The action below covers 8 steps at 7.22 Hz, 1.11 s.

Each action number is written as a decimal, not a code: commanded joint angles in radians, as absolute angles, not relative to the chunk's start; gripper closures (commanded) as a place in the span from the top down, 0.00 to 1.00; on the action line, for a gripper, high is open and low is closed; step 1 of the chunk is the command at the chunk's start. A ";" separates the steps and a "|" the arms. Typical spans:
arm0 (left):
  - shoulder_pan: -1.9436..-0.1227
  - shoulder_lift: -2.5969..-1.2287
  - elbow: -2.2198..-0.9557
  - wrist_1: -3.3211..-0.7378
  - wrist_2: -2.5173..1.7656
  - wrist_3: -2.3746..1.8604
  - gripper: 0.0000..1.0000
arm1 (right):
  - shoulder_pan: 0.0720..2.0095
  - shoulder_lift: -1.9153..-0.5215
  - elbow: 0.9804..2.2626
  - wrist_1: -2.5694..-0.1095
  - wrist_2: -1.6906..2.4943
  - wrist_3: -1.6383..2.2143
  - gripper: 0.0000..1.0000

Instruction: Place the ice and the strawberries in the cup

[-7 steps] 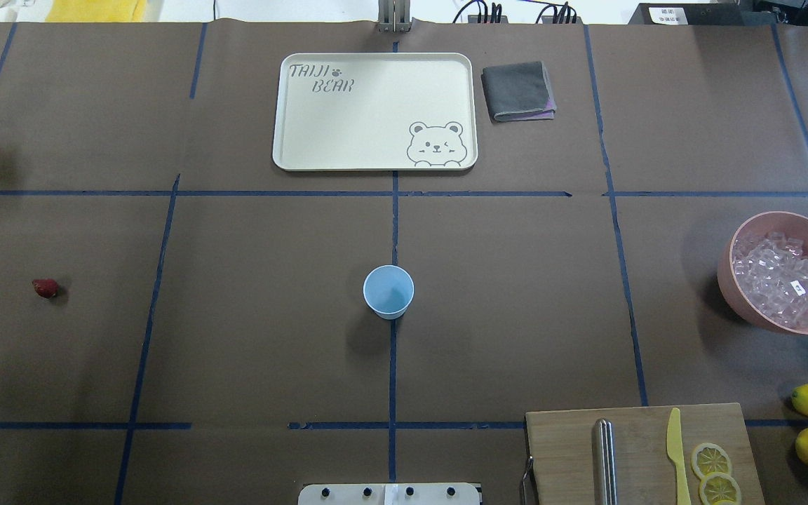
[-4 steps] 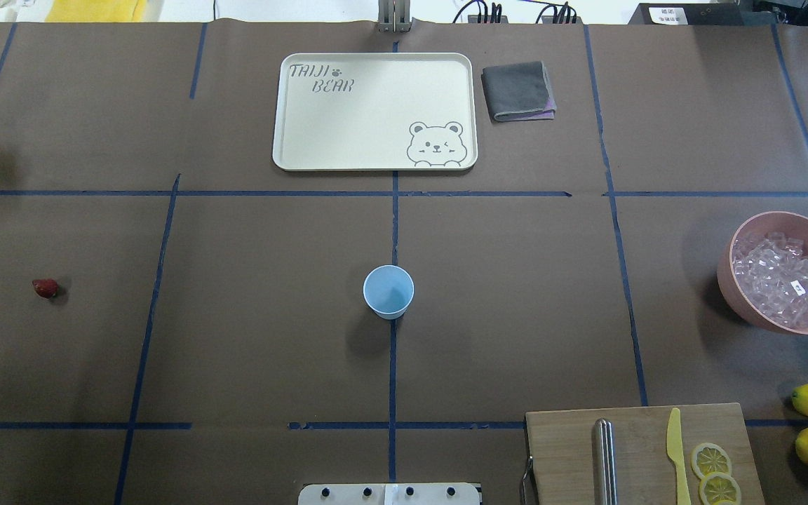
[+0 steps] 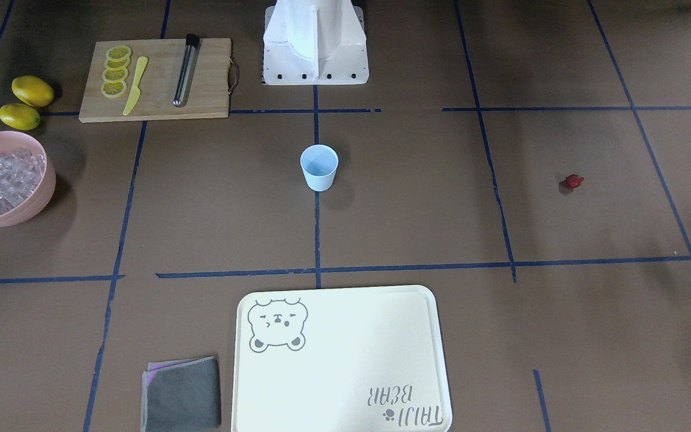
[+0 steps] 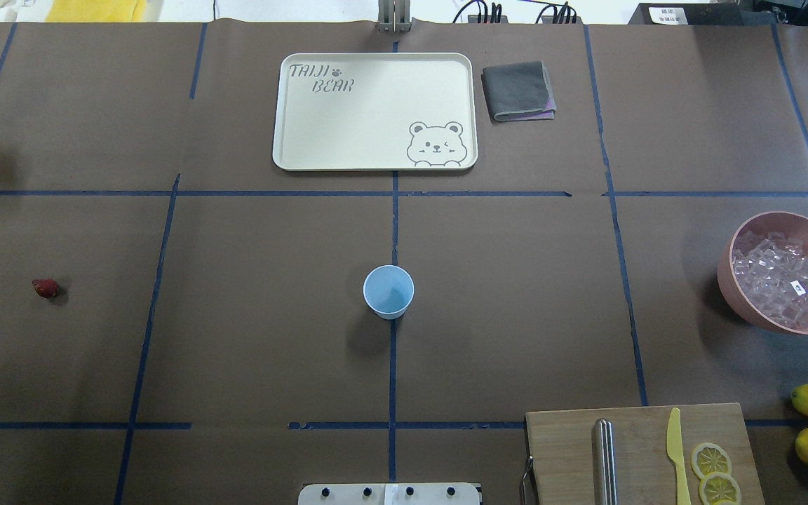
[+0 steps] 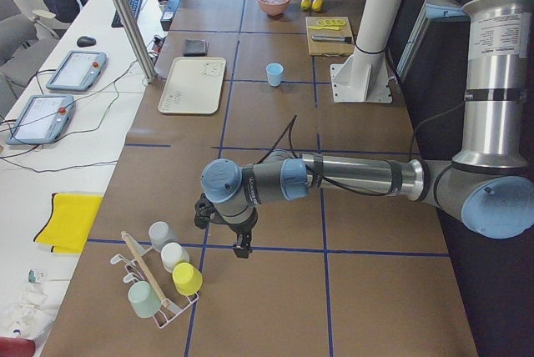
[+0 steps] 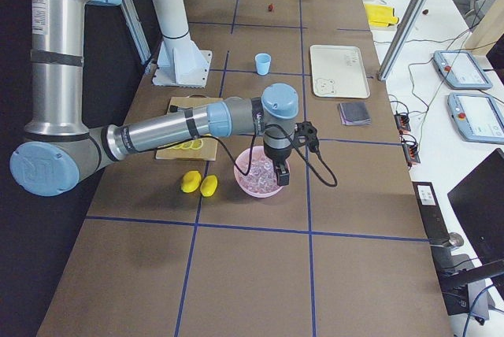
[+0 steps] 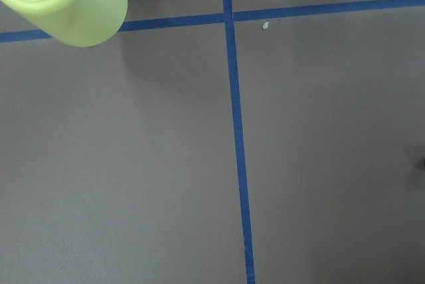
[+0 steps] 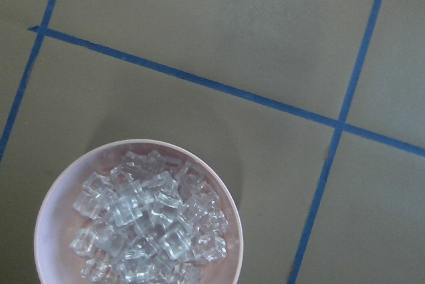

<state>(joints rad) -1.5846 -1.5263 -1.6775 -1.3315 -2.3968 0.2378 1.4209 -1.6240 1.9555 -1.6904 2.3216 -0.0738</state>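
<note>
Step in hand looks like the ice grab. Right pincer (image 6: 282,173) hangs over the pink bowl (image 4: 729,280) at the right end of the desk (image 4: 516,315). It shows only in the side view, so you can't tell if it's spread or pressed together. Ice (image 4: 779,280) is heaped in that bowl. Cup (image 4: 388,292) stands upright mid-desk, looks empty, well apart from the bowl. Right wrist view has the bowl low and left, so centre over the heap first, then come down spread and pinch one top cube gently; the cubes look slippery. Left pincer (image 5: 240,248) hovers over bare desk beside a cup rack (image 5: 158,282), state can't tell either. Strawberry (image 4: 45,287) lies alone far left, untouched
</note>
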 commanded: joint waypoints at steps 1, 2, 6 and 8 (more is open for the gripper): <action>-1.585 -1.526 -1.675 -1.333 -2.398 0.238 1.00 | 1.285 -1.562 1.973 -1.689 2.241 -0.071 1.00; -1.585 -1.526 -1.675 -1.332 -2.398 0.238 1.00 | 1.216 -1.572 1.967 -1.602 2.199 -0.069 1.00; -1.583 -1.526 -1.671 -1.333 -2.398 0.238 1.00 | 1.141 -1.632 1.954 -1.485 2.186 -0.003 0.98; -1.583 -1.526 -1.672 -1.333 -2.398 0.238 1.00 | 1.106 -1.705 1.947 -1.349 2.186 0.088 0.95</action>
<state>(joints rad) -1.5834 -1.5263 -1.6714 -1.3330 -2.3976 0.2376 1.1319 -1.6674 1.9524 -1.4286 2.1863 0.0215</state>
